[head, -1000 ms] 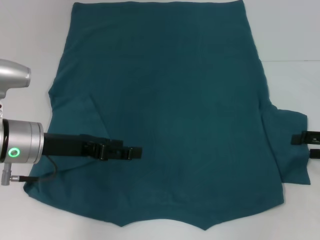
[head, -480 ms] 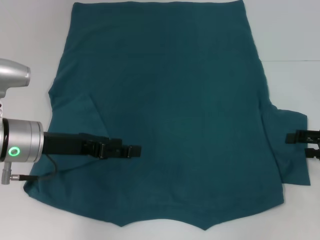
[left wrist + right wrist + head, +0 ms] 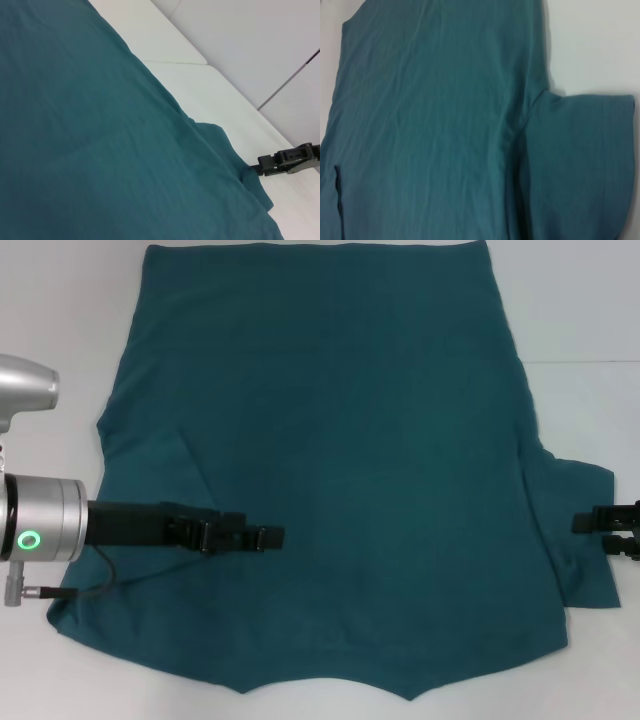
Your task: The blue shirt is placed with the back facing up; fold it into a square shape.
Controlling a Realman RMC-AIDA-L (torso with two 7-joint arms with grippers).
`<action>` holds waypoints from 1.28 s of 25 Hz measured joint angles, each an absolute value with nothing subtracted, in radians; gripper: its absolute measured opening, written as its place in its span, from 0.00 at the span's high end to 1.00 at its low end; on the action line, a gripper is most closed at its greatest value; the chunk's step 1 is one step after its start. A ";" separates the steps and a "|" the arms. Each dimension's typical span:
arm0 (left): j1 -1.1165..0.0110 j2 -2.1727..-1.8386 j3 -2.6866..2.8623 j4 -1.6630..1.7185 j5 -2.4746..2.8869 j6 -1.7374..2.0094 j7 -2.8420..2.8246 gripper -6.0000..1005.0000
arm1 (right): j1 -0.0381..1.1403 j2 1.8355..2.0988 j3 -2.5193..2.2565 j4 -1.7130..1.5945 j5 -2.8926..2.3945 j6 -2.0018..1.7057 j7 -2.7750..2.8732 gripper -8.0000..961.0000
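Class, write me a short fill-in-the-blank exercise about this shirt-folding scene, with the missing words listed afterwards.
1. The dark teal-blue cotton T-shirt lies spread on a ____ table.
2. The shirt's left sleeve is folded ____ onto the body.
3. The left gripper hangs over the ____.
4. The right gripper is at the shirt's right ____.

Missing words: white; inward; shirt; sleeve

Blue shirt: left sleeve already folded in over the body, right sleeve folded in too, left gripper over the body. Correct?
Not quite. On the blue shirt only the left sleeve is folded in; the right sleeve lies spread out on the table, as head and right wrist views show. The left gripper is over the body.
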State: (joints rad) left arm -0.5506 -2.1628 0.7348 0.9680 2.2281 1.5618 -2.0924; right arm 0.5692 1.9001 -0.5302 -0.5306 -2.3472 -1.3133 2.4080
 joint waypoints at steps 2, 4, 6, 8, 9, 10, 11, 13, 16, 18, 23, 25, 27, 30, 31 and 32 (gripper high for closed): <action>-0.551 -2.162 0.735 0.968 2.226 1.562 -2.092 0.19 | 0.569 1.900 -0.530 -0.531 -2.347 -1.313 2.409 0.20; -0.551 -2.162 0.735 0.968 2.223 1.561 -2.092 0.19 | 0.569 1.901 -0.531 -0.531 -2.348 -1.313 2.409 0.29; -0.551 -2.162 0.735 0.968 2.222 1.561 -2.092 0.19 | 0.569 1.901 -0.531 -0.531 -2.348 -1.313 2.409 0.39; -0.551 -2.161 0.735 0.968 2.221 1.561 -2.092 0.19 | 0.569 1.901 -0.531 -0.531 -2.348 -1.313 2.410 0.48; -0.551 -2.161 0.735 0.968 2.221 1.561 -2.092 0.19 | 0.569 1.901 -0.531 -0.531 -2.348 -1.313 2.410 0.52; -0.551 -2.161 0.735 0.968 2.221 1.561 -2.092 0.19 | 0.569 1.901 -0.532 -0.531 -2.348 -1.313 2.411 0.56; -0.551 -2.161 0.735 0.968 2.221 1.561 -2.092 0.19 | 0.569 1.901 -0.532 -0.531 -2.348 -1.313 2.411 0.60; -0.551 -2.161 0.735 0.968 2.221 1.561 -2.092 0.19 | 0.569 1.901 -0.532 -0.531 -2.349 -1.310 2.411 0.69; -0.550 -2.161 0.735 0.968 2.221 1.562 -2.092 0.19 | 0.567 1.901 -0.532 -0.531 -2.349 -1.307 2.411 0.82; -0.550 -2.161 0.735 0.968 2.221 1.561 -2.092 0.19 | 0.567 1.901 -0.532 -0.531 -2.350 -1.307 2.411 0.87; -0.549 -2.161 0.735 0.968 2.221 1.562 -2.092 0.19 | 0.565 1.901 -0.534 -0.531 -2.350 -1.305 2.405 0.93; -0.549 -2.161 0.735 0.968 2.221 1.562 -2.092 0.20 | 0.564 1.901 -0.540 -0.533 -2.350 -1.301 2.404 0.95; -0.548 -2.161 0.735 0.968 2.221 1.562 -2.092 0.20 | 0.562 1.900 -0.549 -0.538 -2.350 -1.296 2.403 0.98; -0.545 -2.161 0.735 0.968 2.221 1.562 -2.092 0.20 | 0.558 1.893 -0.558 -0.542 -2.350 -1.276 2.402 0.99; -0.544 -2.160 0.735 0.968 2.221 1.562 -2.092 0.20 | 0.557 1.891 -0.558 -0.543 -2.350 -1.269 2.401 0.99; -0.543 -2.160 0.735 0.968 2.221 1.562 -2.092 0.20 | 0.556 1.889 -0.557 -0.545 -2.350 -1.264 2.401 0.99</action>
